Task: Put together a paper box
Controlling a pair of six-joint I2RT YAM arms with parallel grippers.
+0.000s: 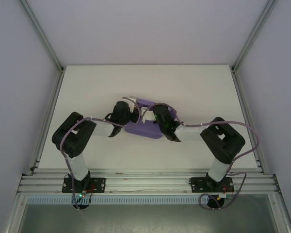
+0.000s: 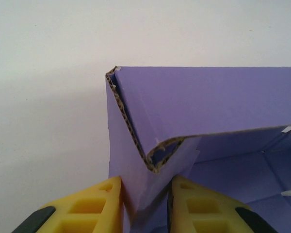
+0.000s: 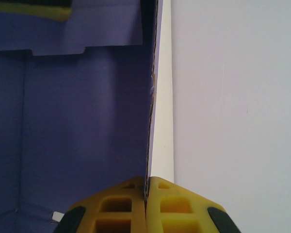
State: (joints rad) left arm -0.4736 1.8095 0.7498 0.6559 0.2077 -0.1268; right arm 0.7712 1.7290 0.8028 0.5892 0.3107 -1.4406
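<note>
Yellow fingers of my left gripper (image 2: 146, 194) sit nearest, at six o'clock in its wrist view, narrowed onto a folded double-wall corner of the lavender corrugated paper box (image 2: 208, 102); I judge that pins the tucked flap. That box rests mid white worktop (image 1: 194, 87), between both arms. On its twelve o'clock side my right gripper (image 3: 146, 187) is clamped tight on one thin upright wall, probably to steady it against the push.

We find the box (image 1: 144, 130) in the middle of the table (image 1: 194, 87), between the two arms. The left gripper (image 2: 145, 206) straddles a folded corner at the box's left end. The right gripper (image 3: 146, 196) pinches a wall edge at its back.
</note>
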